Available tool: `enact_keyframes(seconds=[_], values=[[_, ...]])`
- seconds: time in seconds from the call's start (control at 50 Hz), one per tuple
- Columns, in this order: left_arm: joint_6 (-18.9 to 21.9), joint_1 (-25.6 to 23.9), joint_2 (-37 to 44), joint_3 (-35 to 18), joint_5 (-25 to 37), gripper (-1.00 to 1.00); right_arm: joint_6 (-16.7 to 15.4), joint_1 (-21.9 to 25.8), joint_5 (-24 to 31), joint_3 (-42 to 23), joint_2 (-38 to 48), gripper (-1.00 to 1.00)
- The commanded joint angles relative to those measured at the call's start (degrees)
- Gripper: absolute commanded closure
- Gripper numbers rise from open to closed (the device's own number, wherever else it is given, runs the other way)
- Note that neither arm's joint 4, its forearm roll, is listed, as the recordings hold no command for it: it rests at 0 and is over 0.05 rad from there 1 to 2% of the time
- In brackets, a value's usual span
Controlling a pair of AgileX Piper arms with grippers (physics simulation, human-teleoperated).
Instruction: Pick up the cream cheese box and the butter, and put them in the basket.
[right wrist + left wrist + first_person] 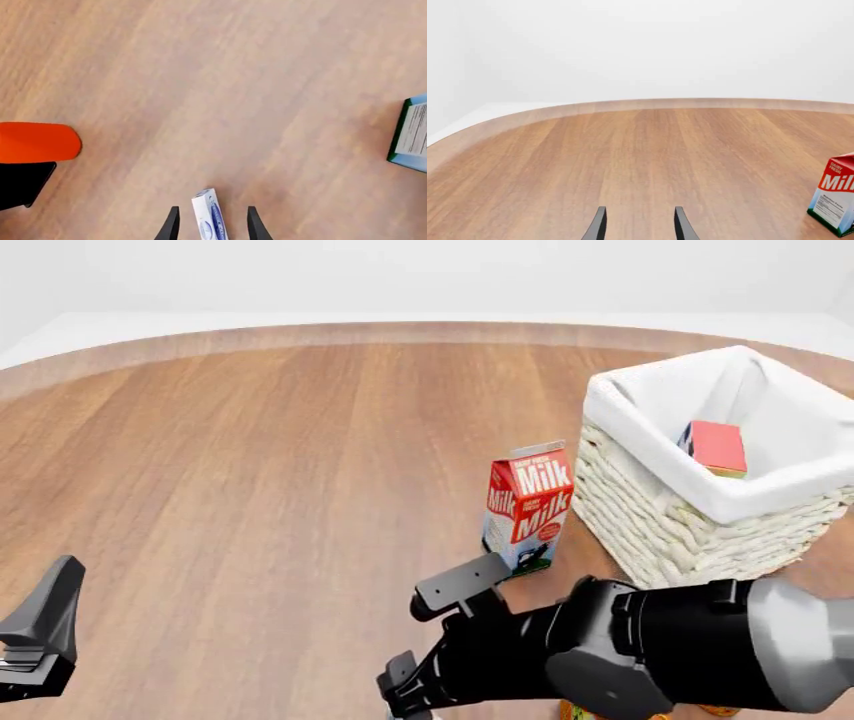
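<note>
The red-orange butter carton (717,447) already lies inside the big whitish wicker basket (667,515), so half looks done. The small flat white-and-blue cream cheese box (208,220) remains on the wooden counter (267,470), between the spread fingers of the right pincer (209,227), its long axis running along them. The left pincer (638,225) hangs spread, holding nothing.

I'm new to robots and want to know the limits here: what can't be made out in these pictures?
- Cream cheese box: cut off by the frame edge in the right wrist view; the right arm hides most of it in front.
- Butter: lower part hidden by the basket wall.
- Left hand: only fingertips show.
</note>
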Motion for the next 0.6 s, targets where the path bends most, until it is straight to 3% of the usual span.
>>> enact_keyframes(seconds=[0.02,0.6], values=[[0.0,0.0,0.0,0.0,0.0,-1.0,0.8,0.5,-1.3,0.7,1.1,-1.0],[0.0,0.0,0.0,0.0,0.0,-1.0,1.6,1.4,-3.0,1.5,3.1,-1.0]])
